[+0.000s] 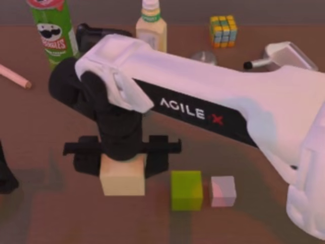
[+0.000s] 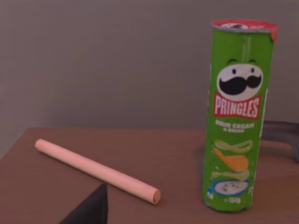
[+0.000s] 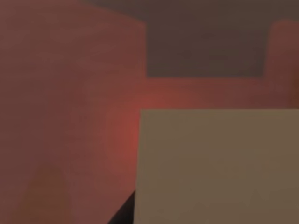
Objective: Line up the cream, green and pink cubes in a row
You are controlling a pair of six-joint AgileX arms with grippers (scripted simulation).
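The right arm reaches across the counter (image 1: 30, 127) from the right, and its right hand (image 1: 122, 161) hangs directly over the cream cube (image 1: 122, 178). Its two dark fingers (image 1: 87, 160) stand on either side of the cube, closed on its sides, holding it. The lower right of the right wrist view is filled by the cream cube's face (image 3: 217, 165).

Taking the cream cube as landmark: the green cube (image 1: 186, 190) sits near its right, with a gap between them, and the pink cube (image 1: 223, 191) stands just beyond the green one, close but apart. Far behind the cream cube are a Pringles can (image 1: 53, 31), a sauce bottle (image 1: 151, 29) and a puzzle cube (image 1: 223, 31); a pink stick (image 1: 14, 76) lies off to its far left.

Only a dark part of the left arm shows at the left edge; I cannot tell the state of the left hand
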